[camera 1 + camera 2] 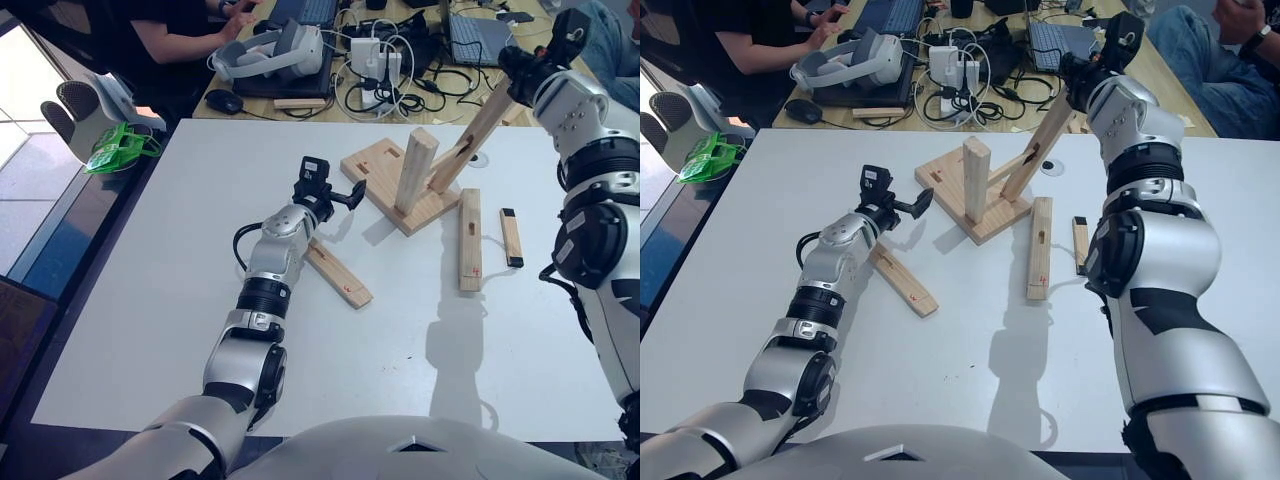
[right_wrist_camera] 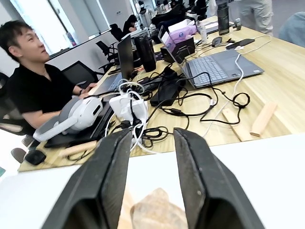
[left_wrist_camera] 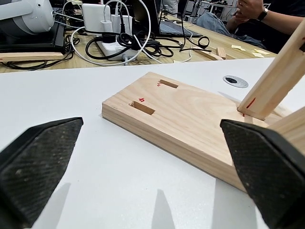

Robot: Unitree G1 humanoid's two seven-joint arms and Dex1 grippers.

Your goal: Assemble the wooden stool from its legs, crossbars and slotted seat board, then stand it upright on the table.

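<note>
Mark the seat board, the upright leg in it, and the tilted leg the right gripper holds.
seat board [image 3: 186, 119]: left wrist view, bare top face.
upright leg [image 1: 416, 170]: left eye view, front face, mid-length.
tilted leg [image 1: 477, 135]: left eye view, mid-length.

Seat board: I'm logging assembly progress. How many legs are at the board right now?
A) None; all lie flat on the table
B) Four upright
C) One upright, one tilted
C: one upright leg stands on the seat board, and a tilted leg meets the board, its top end in the right gripper.
</note>
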